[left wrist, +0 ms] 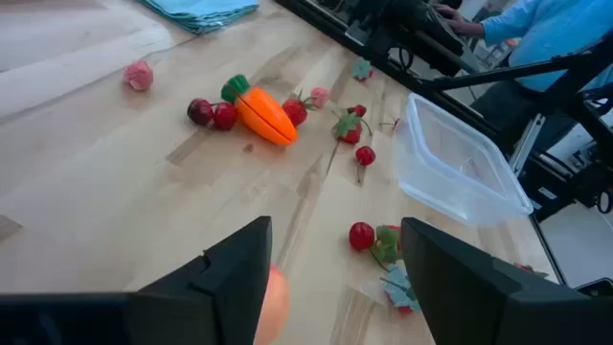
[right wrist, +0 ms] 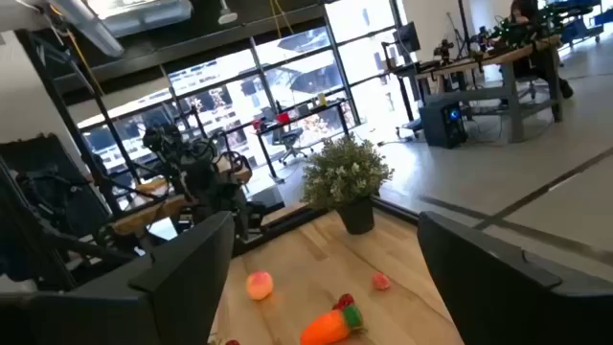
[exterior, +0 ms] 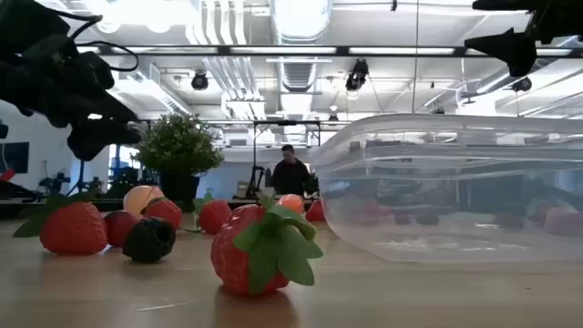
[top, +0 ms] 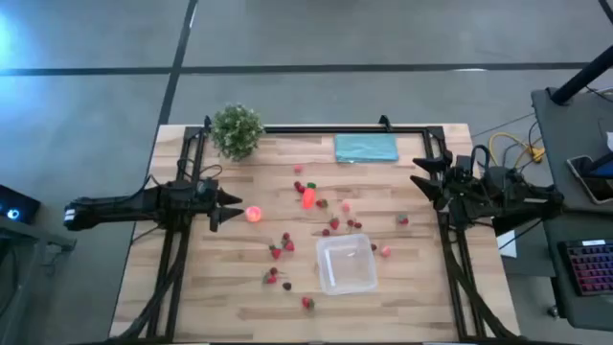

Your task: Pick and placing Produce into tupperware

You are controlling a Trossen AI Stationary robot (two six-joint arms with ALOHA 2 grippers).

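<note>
Currently left gripper (top: 233, 208) fingers (left wrist: 230, 278) partly spread, pink-orange ball (top: 254, 214) just past the tips, one finger maybe touching it; can't tell. Right gripper (top: 421, 178) fingers wide apart, holding nothing, parked at the tabletop (top: 220, 307) right edge. Carrot (top: 308, 197) mid-table, long axis toward the far edge, green top farthest. Tupperware (top: 346, 264) upright, open, near-right of centre. Strawberries (top: 276, 252) scattered between; bare wood along the near-left.

In the left wrist view, the pink-orange ball (left wrist: 275, 302) is half hidden behind an end effector finger (left wrist: 215, 283); the tupperware (exterior: 455, 187) runs off the low view's three o'clock edge.
</note>
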